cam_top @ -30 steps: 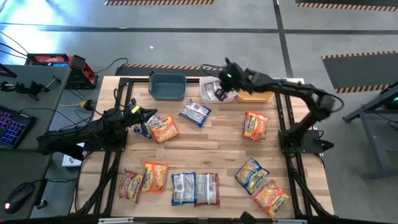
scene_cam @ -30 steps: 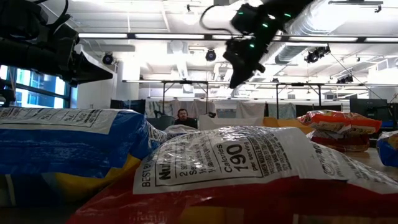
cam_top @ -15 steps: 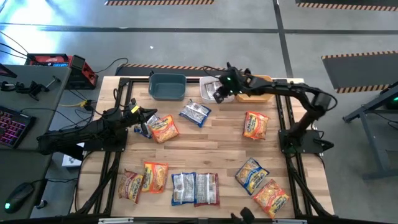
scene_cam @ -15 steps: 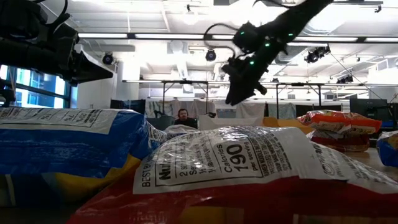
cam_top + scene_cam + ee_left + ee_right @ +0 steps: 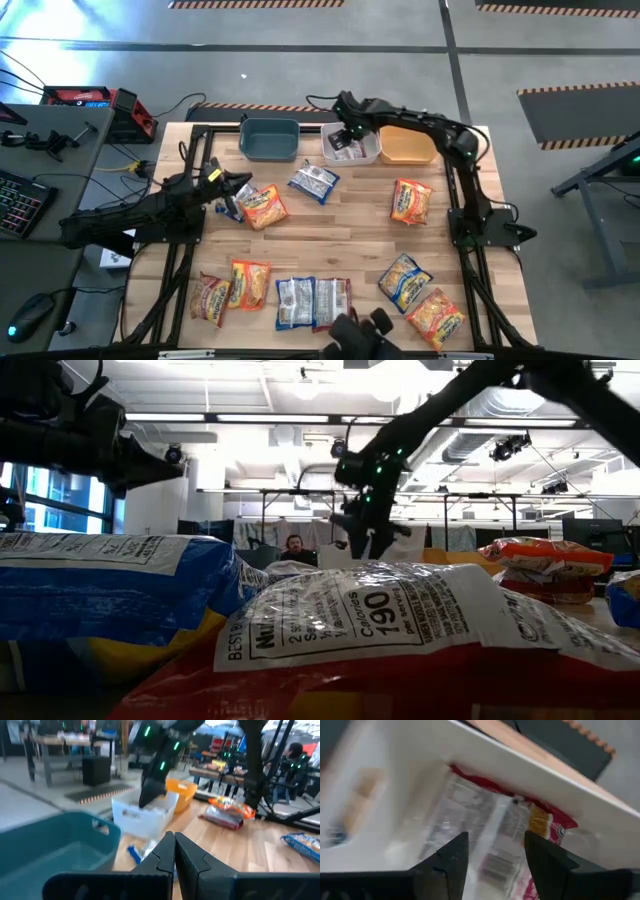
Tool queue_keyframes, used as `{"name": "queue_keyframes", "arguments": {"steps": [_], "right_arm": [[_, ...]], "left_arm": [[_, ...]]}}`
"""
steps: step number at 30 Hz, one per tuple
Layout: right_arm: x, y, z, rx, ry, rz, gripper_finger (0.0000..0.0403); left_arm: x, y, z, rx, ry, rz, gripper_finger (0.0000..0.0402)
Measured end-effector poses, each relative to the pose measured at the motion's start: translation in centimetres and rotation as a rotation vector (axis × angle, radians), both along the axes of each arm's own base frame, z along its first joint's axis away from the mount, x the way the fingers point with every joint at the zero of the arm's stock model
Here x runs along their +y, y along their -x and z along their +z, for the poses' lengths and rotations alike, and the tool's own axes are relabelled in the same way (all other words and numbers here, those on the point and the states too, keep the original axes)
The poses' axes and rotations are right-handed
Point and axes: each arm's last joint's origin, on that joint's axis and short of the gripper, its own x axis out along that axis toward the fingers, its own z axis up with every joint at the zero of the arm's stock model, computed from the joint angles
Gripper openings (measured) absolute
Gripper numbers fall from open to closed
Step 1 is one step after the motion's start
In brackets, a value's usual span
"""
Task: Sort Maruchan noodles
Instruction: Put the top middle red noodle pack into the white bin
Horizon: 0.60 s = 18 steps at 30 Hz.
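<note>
Several Maruchan noodle packets lie flat on the wooden table (image 5: 340,235): an orange one (image 5: 262,205), a blue-white one (image 5: 313,183), and more along the near edge (image 5: 315,303). A white-maroon packet (image 5: 485,835) lies in the white bin (image 5: 365,158). My right gripper (image 5: 495,857) hangs open just above it, fingers either side of its middle; in the high view it (image 5: 346,133) is over the bin. My left gripper (image 5: 173,851) is shut at the table's left (image 5: 232,196), beside the orange packet.
A dark-blue bin (image 5: 270,138) stands left of the white bin and an orange bin (image 5: 408,146) right of it, all along the far edge. More packets lie at the right (image 5: 410,200) and near right (image 5: 403,280). In the low view, packets (image 5: 380,620) fill the foreground.
My right gripper has swung toward the table's left and dropped down into the white bin, and its fingers have opened. The white-maroon packet now lies in that bin.
</note>
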Motion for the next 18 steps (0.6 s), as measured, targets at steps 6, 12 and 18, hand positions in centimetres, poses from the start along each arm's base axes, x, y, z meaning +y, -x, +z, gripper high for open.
{"name": "queue_keyframes", "arguments": {"steps": [6,12,18], "right_arm": [[-0.7,-0.9,-0.9,0.033,-0.021,0.007,0.0152],[-0.6,-1.2,-0.7,0.034,-0.013,0.061,0.0065],[-0.7,-1.6,0.1,0.011,-0.018,0.13,0.0011]], "left_arm": [[0.0,0.0,1.1,-0.081,-0.081,0.002,0.0001],[0.0,0.1,1.3,-0.108,-0.09,0.009,0.0001],[0.0,0.1,1.3,-0.12,-0.068,0.029,0.0001]]}}
